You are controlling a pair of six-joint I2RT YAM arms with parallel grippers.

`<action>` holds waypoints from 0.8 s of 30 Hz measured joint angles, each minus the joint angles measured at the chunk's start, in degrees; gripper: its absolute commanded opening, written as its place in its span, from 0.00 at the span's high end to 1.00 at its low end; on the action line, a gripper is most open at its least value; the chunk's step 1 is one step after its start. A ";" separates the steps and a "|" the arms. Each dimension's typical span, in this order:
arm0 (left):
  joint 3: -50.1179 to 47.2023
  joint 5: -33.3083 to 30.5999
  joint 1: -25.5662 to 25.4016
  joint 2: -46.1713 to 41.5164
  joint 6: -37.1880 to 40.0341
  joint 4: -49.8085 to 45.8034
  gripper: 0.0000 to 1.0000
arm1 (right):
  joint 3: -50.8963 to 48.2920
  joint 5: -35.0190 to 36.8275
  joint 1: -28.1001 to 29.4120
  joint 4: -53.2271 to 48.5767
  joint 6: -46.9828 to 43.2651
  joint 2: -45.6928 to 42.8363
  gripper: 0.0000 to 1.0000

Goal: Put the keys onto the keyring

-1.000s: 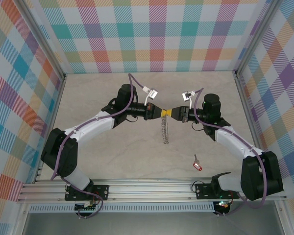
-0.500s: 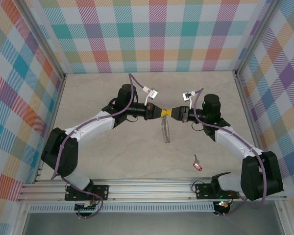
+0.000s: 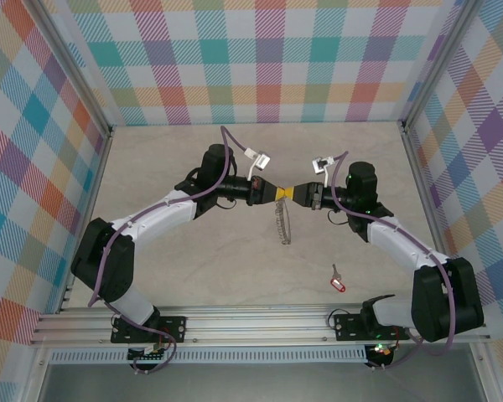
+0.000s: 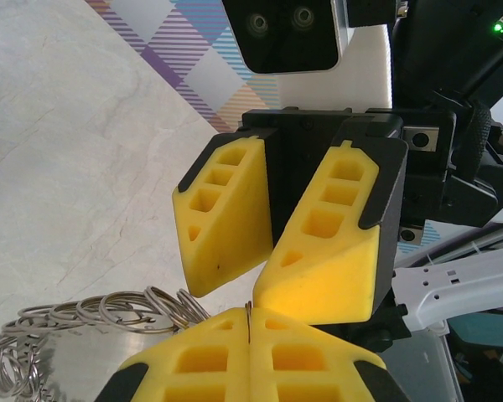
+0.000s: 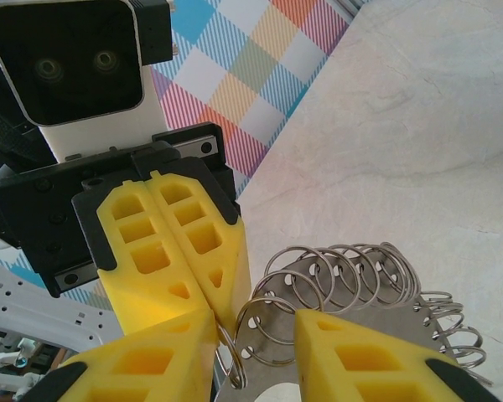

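Clamping the keyring (image 3: 282, 226), left gripper (image 4: 249, 316) closed; right gripper (image 5: 256, 325) half-open.

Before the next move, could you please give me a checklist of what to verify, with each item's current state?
1. Is the left end effector shut on the keyring: ok.
2. Is the right end effector clear of the keyring: not ok; it stands open with the ring between its jaws.
3. Is the key picked up: not ok; it lies on the table near the right arm's base, held by nothing.
4. Is the keyring lifted off the table: ok.
5. Is a split in the ring ready for threading: cannot tell.
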 measured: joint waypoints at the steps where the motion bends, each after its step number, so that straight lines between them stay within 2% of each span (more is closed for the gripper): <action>1: 0.00 0.04 0.00 0.02 0.00 0.02 1.00 | 0.00 -0.09 0.00 0.09 0.02 0.00 0.69; 11: 0.00 -0.11 0.07 0.11 -0.04 -0.02 1.00 | -0.04 -3.89 -0.39 4.02 1.99 1.95 0.80; 18: 0.00 -0.11 0.09 0.31 -0.04 0.00 1.00 | -0.04 -5.84 -0.74 5.57 2.78 2.62 0.99; 24: 0.00 -0.11 0.11 0.39 -0.26 -0.02 1.00 | -0.09 -6.10 -0.79 5.64 2.84 2.64 1.00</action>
